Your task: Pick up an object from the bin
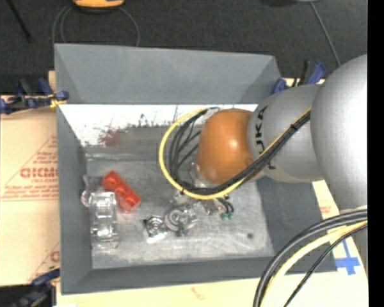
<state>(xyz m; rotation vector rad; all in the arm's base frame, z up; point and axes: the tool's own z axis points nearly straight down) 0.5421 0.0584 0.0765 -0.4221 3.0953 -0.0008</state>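
Note:
My gripper (182, 215) is low over the bin floor, near the middle, under the arm's orange cover. A small silvery metal piece (154, 228) lies just to its left, close to it. A tiny green thing (228, 215) sits on the floor to its right.
A red studded brick (121, 190) lies at the left of the bin. Below it stands a clear plastic block (103, 220). The arm with its yellow and black cables reaches in from the right and covers the bin's right half.

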